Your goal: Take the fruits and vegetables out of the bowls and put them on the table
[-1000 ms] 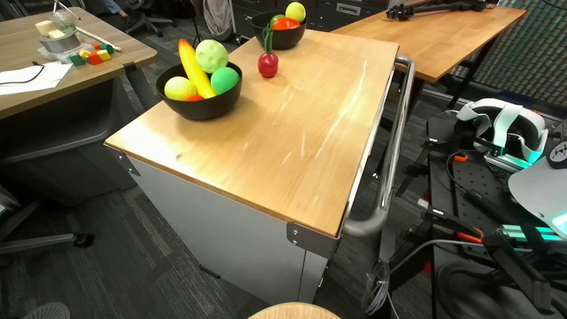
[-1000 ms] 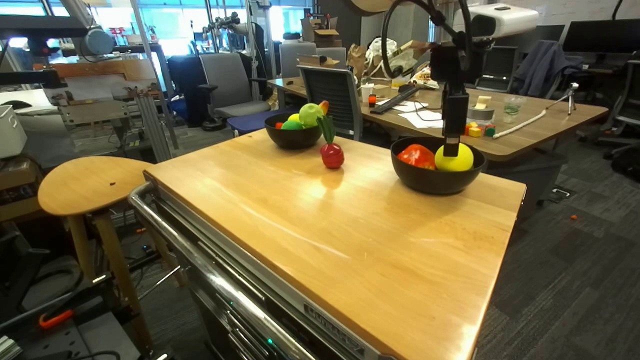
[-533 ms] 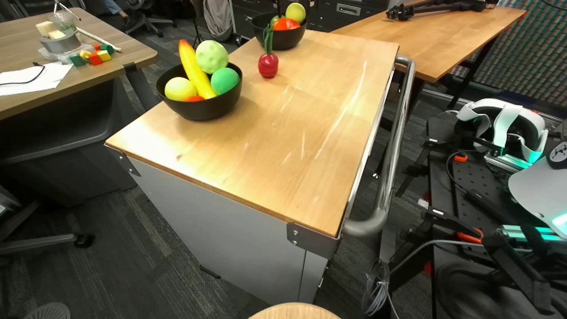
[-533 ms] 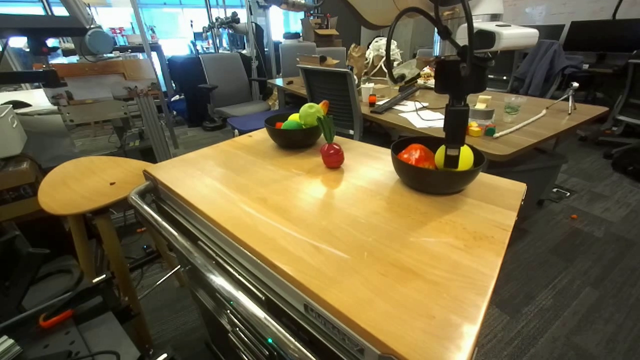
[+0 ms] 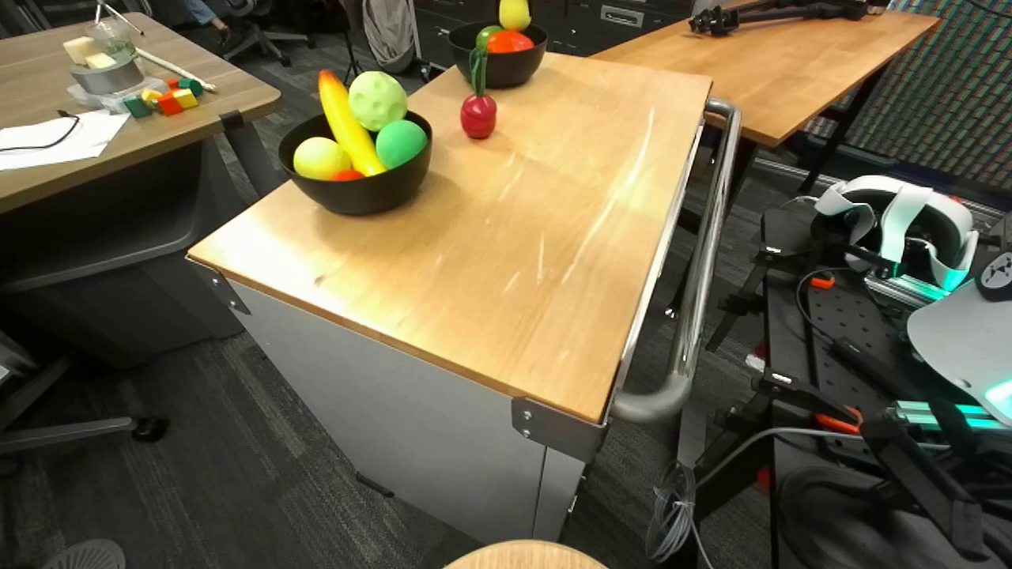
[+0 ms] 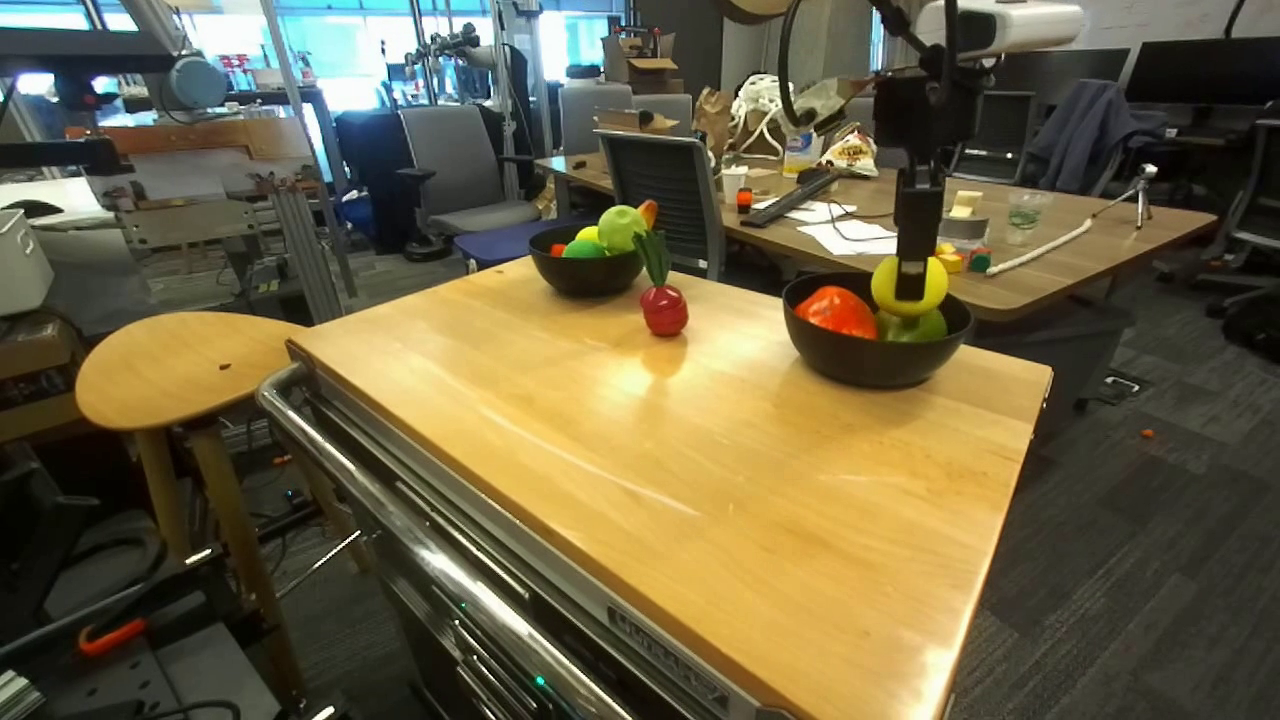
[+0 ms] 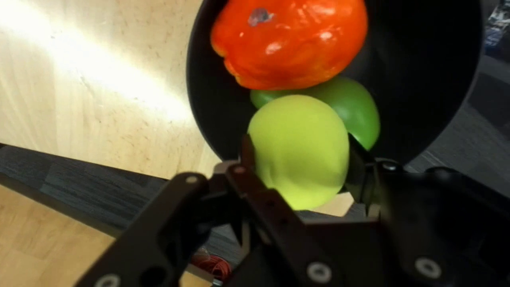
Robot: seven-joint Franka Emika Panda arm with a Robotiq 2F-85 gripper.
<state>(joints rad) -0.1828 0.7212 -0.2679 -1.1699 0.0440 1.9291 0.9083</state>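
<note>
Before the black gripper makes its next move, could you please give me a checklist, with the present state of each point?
1. Black gripper closed on the smooth yellow ball: ok, held from two sides.
2. Ball's underside higher than the rim of the round black bowl: cannot tell.
3. Glossy orange-red pepper-shaped piece and smooth green piece outside the grip: ok, both in that bowl.
4. Ball beyond the bowl's edge: not ok, it is over the bowl's inside.
5. Red radish-shaped vegetable with green leaves standing on the light wooden tabletop, apart from that bowl: ok.
</note>
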